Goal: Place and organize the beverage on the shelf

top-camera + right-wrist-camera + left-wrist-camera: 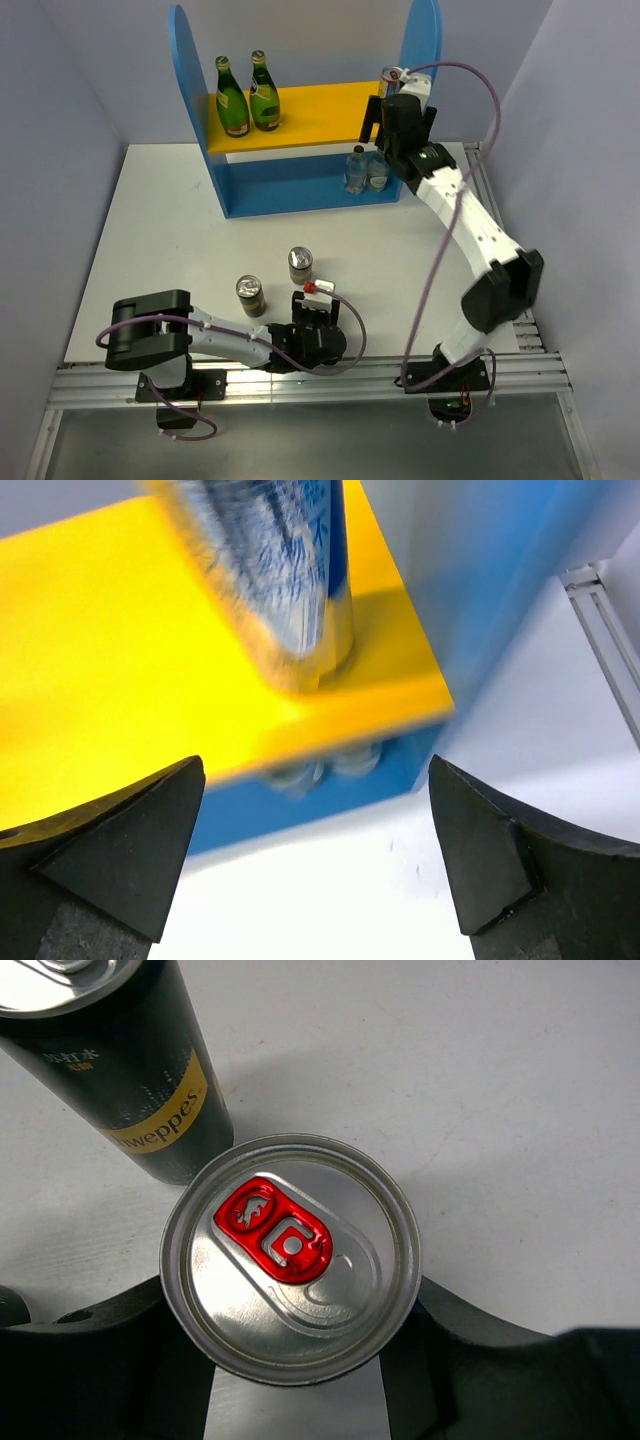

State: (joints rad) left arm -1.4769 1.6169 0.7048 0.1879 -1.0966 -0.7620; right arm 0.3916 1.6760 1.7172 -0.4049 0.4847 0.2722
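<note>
Shelf (pixel 300 185), far centre of the table (pixel 160 230).
- Upper board: two green bottles (pixel 232 100) stand upright side by side at the left end. One blue can (pixel 391 77) stands upright at the right end, near the front edge.
- Lower level: two clear bottles (pixel 357 168) stand together at the right end, partly under the board.

Table, near side: two dark cans (pixel 250 296) stand upright, apart from each other. The left wrist view shows one of them with a yellow band. Just right of them stands the red-tab can (pixel 290 1260), also upright.

Left gripper (pixel 316 298): its fingers (pixel 80 1360) are closed in on either side of the red-tab can, gripping it. The can appears to rest on the table.

Right gripper (pixel 316 765): spread wide and holding nothing. It sits just in front of the blue can at the shelf's right end.

Condition of shelf: tall blue side panels with rounded tops, a flat yellow board and a blue lower board. All surfaces are smooth and matt.

Materials: the red-tab can has a bright metal lid with a raised rim. The blue can is blurred in the wrist view, so its print is unreadable. The green bottles are narrow-necked and glossy.
</note>
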